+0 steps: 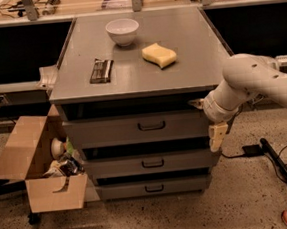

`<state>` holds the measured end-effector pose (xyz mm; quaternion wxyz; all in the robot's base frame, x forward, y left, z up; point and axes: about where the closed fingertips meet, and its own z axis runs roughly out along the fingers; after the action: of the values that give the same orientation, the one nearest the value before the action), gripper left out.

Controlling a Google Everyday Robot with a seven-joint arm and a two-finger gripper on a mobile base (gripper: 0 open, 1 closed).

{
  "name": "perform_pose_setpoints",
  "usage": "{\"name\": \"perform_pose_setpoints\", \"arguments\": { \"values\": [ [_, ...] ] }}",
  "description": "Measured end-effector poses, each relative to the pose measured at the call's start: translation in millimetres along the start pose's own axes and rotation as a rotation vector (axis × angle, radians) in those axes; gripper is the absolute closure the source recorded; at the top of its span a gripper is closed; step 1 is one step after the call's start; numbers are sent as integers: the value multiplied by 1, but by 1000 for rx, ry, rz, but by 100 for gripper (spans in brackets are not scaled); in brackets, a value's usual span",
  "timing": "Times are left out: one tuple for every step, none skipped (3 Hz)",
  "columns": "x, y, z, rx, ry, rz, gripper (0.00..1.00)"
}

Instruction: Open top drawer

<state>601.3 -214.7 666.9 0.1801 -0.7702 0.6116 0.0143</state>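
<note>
The grey cabinet point(180, 78) fills the middle of the view, three drawers stacked beneath its flat top. From the right comes the white arm point(251, 82), elbow high, wrist angled down and in toward the cabinet's right edge. On the left, on the speckled floor, an open cardboard box point(36, 156) sits just beside the cabinet with odds and ends inside.

The top drawer point(115, 130) lies directly under the cabinet top, a dark gap above its front. The middle drawer point(113, 167) and bottom drawer point(120, 191) sit below it. Up on top: a white bowl point(122, 31) near the back, a yellow sponge point(159, 55) to its right and nearer the front, and a dark flat packet point(102, 70) on the left.

The gripper point(198, 103) is at the right end of the top drawer, level with its upper edge. Its fingers show below the wrist, and it is wide open. The drawer's small dark handle point(151, 126) sits at centre, well apart from the gripper.
</note>
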Motion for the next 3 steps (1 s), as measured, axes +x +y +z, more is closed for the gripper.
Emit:
{"name": "perform_pose_setpoints", "arguments": {
  "values": [
    [2,-4,21,-38,8,-11,6],
    [0,0,23,-67,24,8,22],
    [-11,15,0,-68,46,40,53]
  ]
}}
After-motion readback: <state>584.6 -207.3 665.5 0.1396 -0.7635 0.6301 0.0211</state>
